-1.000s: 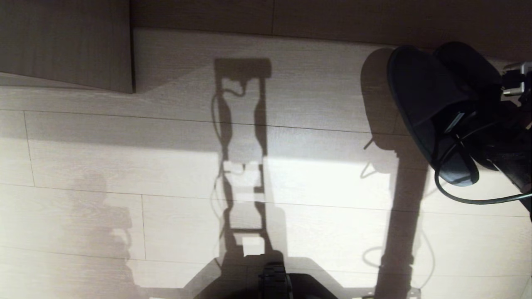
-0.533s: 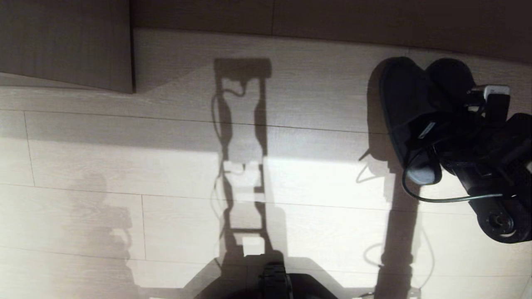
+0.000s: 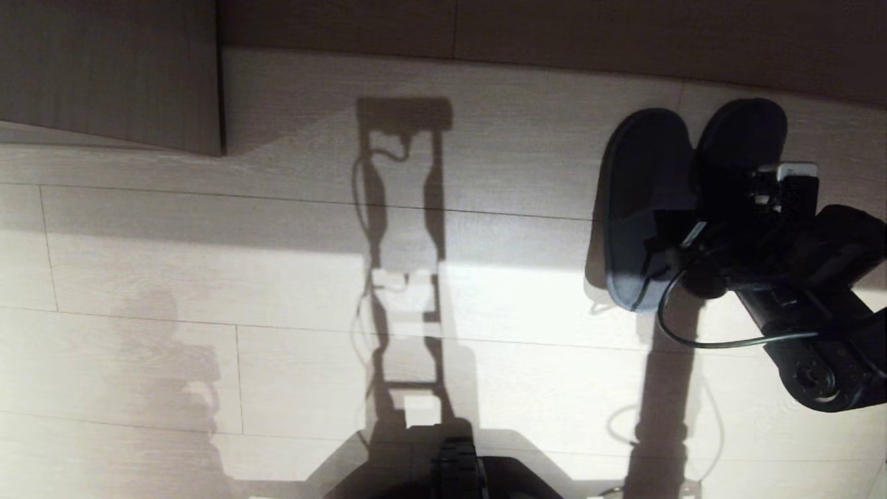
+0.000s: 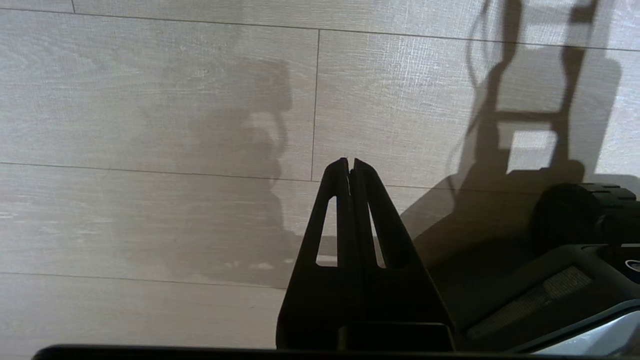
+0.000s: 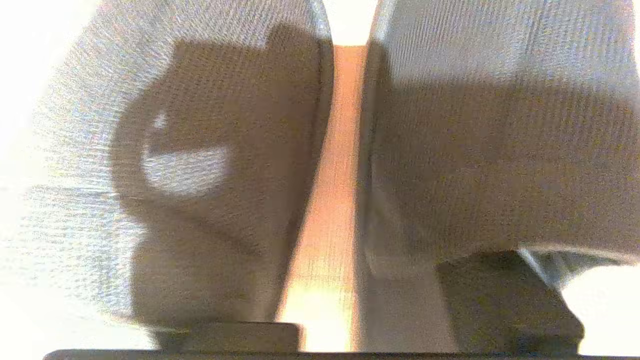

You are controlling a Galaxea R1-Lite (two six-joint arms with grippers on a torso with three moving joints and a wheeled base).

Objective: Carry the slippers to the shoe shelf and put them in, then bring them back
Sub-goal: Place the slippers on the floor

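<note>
Lying side by side on the pale plank floor (image 3: 277, 277) are the slippers (image 3: 644, 208), two of them, soles down and toes pointing away from the robot. They are sitting directly beneath the right claw (image 3: 696, 235), one to each side of it, with a narrow strip of floor showing between them. Both are looking dark and rounded from the head view. In the right wrist view they are showing as a soft, ribbed grey fabric, partly shaded by the arm.

One claw is working here: the right one is hanging low over the heel ends of the pair. Its fingers are standing parted, with nothing clamped between them. Whether either finger is touching the fabric cannot be told. A black cable (image 3: 721, 343) is looping out from behind the claw.

The other claw, the left claw (image 4: 350, 162), is hanging parked over bare floor, its two fingers pressed together tip to tip and gripping nothing.

One wood-grain panel (image 3: 111, 69) is standing well off to the left of the right claw and farther from the robot, far apart from the slippers.
</note>
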